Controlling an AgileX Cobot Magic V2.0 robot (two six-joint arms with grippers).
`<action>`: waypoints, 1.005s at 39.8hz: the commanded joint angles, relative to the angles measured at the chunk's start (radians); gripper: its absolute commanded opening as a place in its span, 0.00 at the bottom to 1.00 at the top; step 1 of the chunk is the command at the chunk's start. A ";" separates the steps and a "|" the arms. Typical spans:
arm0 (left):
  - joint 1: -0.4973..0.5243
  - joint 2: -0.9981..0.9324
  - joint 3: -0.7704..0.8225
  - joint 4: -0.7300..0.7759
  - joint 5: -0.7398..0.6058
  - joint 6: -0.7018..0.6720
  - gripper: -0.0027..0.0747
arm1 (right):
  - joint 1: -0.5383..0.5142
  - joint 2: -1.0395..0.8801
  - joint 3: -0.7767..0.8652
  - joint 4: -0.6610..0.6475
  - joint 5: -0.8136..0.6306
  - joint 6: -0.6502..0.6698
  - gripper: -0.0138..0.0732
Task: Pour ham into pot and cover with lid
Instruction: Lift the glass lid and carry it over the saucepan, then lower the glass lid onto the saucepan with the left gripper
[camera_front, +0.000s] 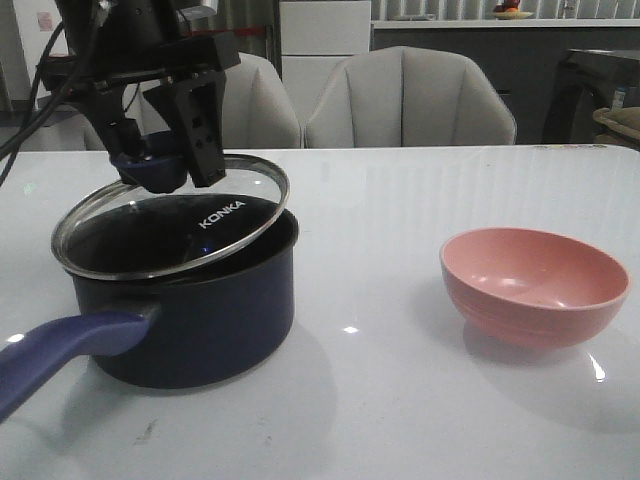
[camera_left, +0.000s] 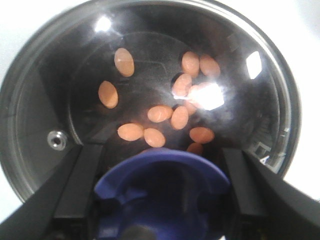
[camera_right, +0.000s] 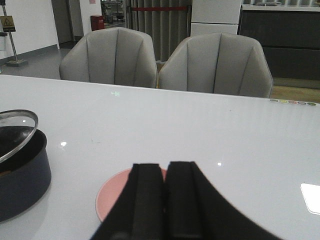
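White glossy table (camera_front: 400, 400) with two grey chairs (camera_front: 405, 95) behind; the pot (camera_front: 200, 320) sits near its left front edge, the empty pink bowl (camera_front: 535, 285) toward the right. The left gripper (camera_front: 160, 160) is clamped on the lid's knob (camera_left: 160, 192), holding the lid (camera_front: 170, 215) tilted over the pot, far rim apparently high, with the ham (camera_left: 160, 114) already scattered on the pot's floor. The right gripper (camera_right: 165, 200) is back on the near side of the bowl, fingers pressed together, empty. Risk: released at this tilt, the lid may land crooked or slide off the rim.
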 joint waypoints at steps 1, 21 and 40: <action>-0.008 -0.047 -0.037 -0.025 0.039 -0.007 0.32 | 0.001 0.008 -0.025 0.003 -0.074 -0.009 0.30; -0.008 -0.014 -0.039 -0.025 0.040 -0.007 0.55 | 0.001 0.008 -0.025 0.003 -0.074 -0.009 0.30; -0.006 -0.004 -0.087 -0.047 0.050 -0.007 0.79 | 0.001 0.008 -0.025 0.003 -0.074 -0.009 0.30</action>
